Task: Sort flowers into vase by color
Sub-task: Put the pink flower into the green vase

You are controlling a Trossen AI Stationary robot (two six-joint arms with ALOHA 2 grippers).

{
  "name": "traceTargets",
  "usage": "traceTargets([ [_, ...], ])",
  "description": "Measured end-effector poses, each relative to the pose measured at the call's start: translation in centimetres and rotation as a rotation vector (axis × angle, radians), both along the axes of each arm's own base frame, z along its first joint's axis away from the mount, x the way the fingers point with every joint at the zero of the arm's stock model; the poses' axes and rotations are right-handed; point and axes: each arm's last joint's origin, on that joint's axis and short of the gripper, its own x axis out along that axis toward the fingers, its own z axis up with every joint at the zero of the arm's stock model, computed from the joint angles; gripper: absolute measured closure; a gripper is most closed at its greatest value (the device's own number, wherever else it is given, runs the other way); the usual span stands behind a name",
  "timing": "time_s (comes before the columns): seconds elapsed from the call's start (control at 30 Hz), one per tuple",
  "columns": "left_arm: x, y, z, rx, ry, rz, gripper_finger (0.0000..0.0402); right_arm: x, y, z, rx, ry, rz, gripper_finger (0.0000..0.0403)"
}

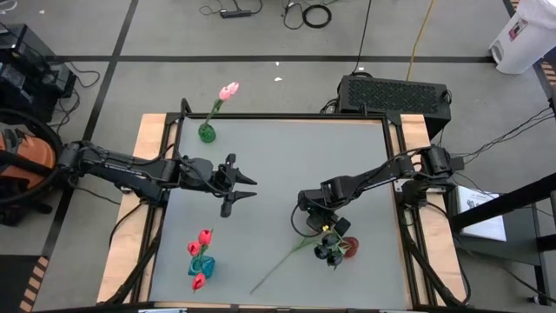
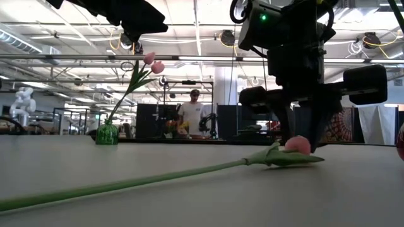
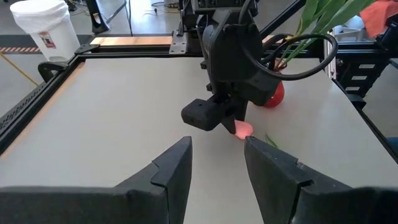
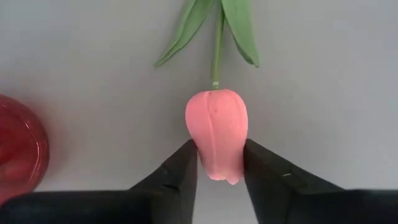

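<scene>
Right hand (image 4: 219, 163) closes on the head of a pink tulip (image 4: 217, 133) lying near-right on the worktop (image 1: 278, 156). Left hand (image 1: 244, 189) hovers open, centre-left. Sorted: green vase (image 1: 207, 132) holds pink, blue vase (image 1: 201, 265) red; this flower remains.

My right gripper (image 4: 219, 163) is down at the table, wrist bent steeply, fingers (image 4: 180, 171) seemingly touching what sits between them. My left gripper (image 3: 217, 163) hovers over mid-table, arm stretched out level, fingers spread with a clear gap.
</scene>
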Motion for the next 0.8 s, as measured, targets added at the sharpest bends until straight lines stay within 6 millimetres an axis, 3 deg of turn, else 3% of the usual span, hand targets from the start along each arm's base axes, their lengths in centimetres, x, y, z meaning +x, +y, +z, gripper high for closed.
traceTargets([
  [0.37,0.0,0.0,0.0,0.000,0.000,0.000,0.0247,0.0,0.0,0.0,-0.001,-0.001,0.000,0.0395],
  [0.8,0.0,0.0,0.0,0.000,0.000,0.000,0.0247,0.2,-2.1,-0.1,-0.174,-0.003,-0.153,0.0400],
])
